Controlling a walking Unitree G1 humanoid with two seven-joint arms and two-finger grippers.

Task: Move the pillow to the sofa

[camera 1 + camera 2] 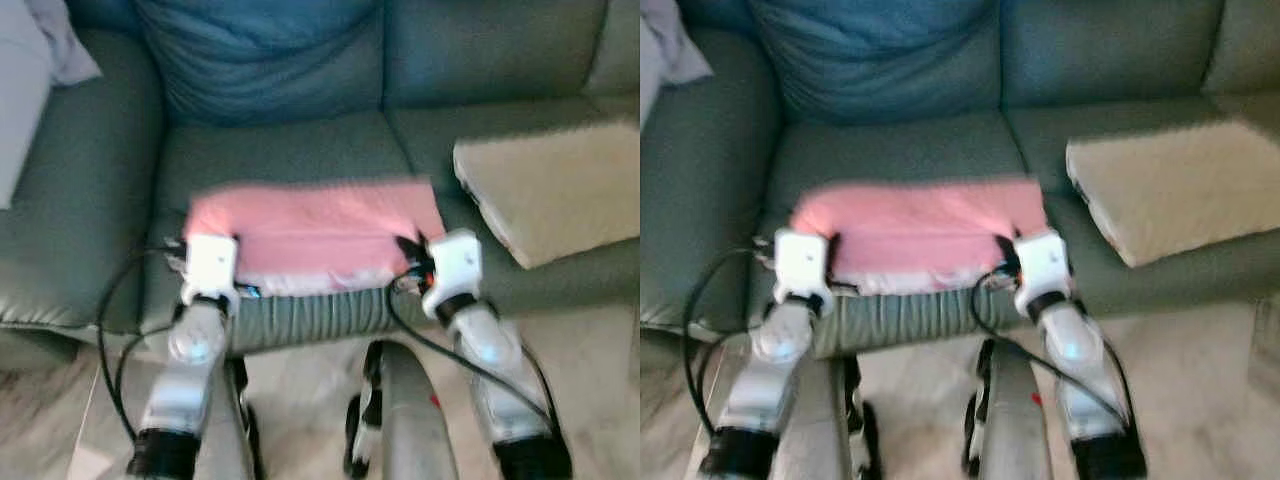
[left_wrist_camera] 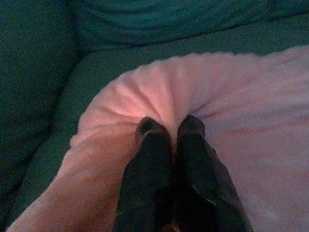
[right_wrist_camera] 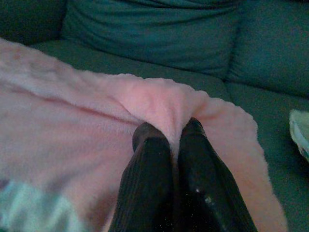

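2 grippers share the load: the left gripper (image 2: 170, 129) is pinched tight on a fold of the pink pillow (image 1: 315, 235) near its left corner, and the right gripper (image 3: 169, 131) is pinched the same way on a fold near its right corner, each pair of black fingers closed with only a ridge of fleece between them. Holding both near corners keeps the soft, wide pillow spread flat between the 2 silver arms instead of sagging from a single point. The pillow sits over the front of the dark green sofa (image 1: 90, 210) seat, its far edge reaching toward the blue back cushion (image 1: 260, 55); whether it is fully resting on the seat or partly hanging from the grip cannot be told, as the head views are blurred. A beige cushion (image 1: 555, 190) lies on the next seat, well apart to the right. Judging by this, the move looks nearly done, with release the likely step left.
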